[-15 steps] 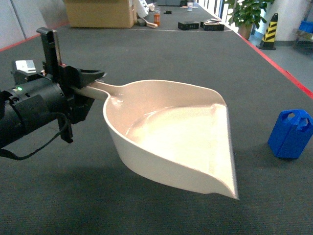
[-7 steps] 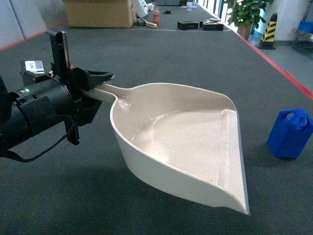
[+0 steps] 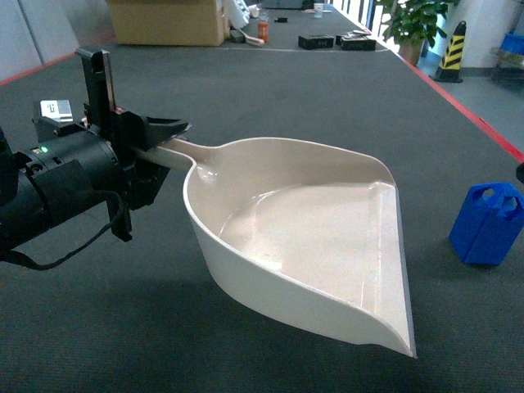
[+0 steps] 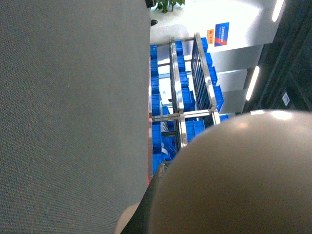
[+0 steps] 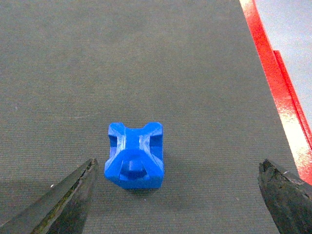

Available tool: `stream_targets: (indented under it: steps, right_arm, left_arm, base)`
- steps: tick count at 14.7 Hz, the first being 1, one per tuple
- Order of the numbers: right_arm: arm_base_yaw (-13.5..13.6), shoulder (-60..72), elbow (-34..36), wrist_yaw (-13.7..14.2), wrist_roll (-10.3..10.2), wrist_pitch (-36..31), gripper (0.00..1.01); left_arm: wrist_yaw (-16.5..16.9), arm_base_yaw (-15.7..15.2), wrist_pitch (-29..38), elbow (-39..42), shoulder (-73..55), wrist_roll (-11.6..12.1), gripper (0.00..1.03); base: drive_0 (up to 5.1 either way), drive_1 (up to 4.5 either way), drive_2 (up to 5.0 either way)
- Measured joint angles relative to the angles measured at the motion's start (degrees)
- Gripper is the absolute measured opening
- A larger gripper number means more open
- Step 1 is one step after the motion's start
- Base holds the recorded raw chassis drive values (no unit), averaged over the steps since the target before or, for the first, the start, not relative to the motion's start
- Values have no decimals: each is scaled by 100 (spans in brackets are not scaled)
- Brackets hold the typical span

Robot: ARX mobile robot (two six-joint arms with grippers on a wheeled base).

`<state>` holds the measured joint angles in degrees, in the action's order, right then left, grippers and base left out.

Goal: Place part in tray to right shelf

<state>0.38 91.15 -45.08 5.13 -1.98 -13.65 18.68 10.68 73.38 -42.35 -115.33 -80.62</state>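
Observation:
The cream tray [image 3: 311, 233] hangs above the dark mat, its wide lip toward the lower right. My left gripper [image 3: 164, 137] is shut on its thin handle [image 3: 176, 150]. The small blue part [image 3: 486, 223] rests on the mat to the tray's right, apart from it. In the right wrist view the part [image 5: 135, 155] lies just ahead of my open right gripper [image 5: 178, 195], closer to the left finger [image 5: 68, 200] and touching neither. The left wrist view is filled at the lower right by the tray's underside [image 4: 243, 180]; beyond it stands the right shelf [image 4: 187, 102] with blue crates.
A red strip [image 3: 479, 123] marks the mat's right edge, also seen as the red border [image 5: 275, 87] well to the right of the part. Far back stand a cardboard box [image 3: 168, 20], black cases [image 3: 315, 41], a potted plant [image 3: 417, 20] and a striped bollard [image 3: 450, 53].
The left arm has carried the tray a little to the right and nearer, then steadied. The part has stayed put. A dark bit of the right arm now shows at the right edge.

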Motion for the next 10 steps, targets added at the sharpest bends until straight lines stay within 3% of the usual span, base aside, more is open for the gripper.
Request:
stream_targets:
  steps: [2,5,8,10]
  right_arm:
    - [11,549,-570,-28,-68,297,98]
    - [164,1537,-1620,-166,-345,769,98]
    - [271,2011,-1840,-50,-404,918,96]
    - [299,2243,-1812,70,-404,828,76]
  left_arm:
    - [2,0,-2,0,0,0,13]
    - [2,0,0,0,0,0,13]
    - [0,0,0,0,0,2,13]
    - [-2,0,0,0,0,2,13]
  base:
    - [0,0,0]
    - [0,0,0]
    - [0,0,0]
    - [0,0,0]
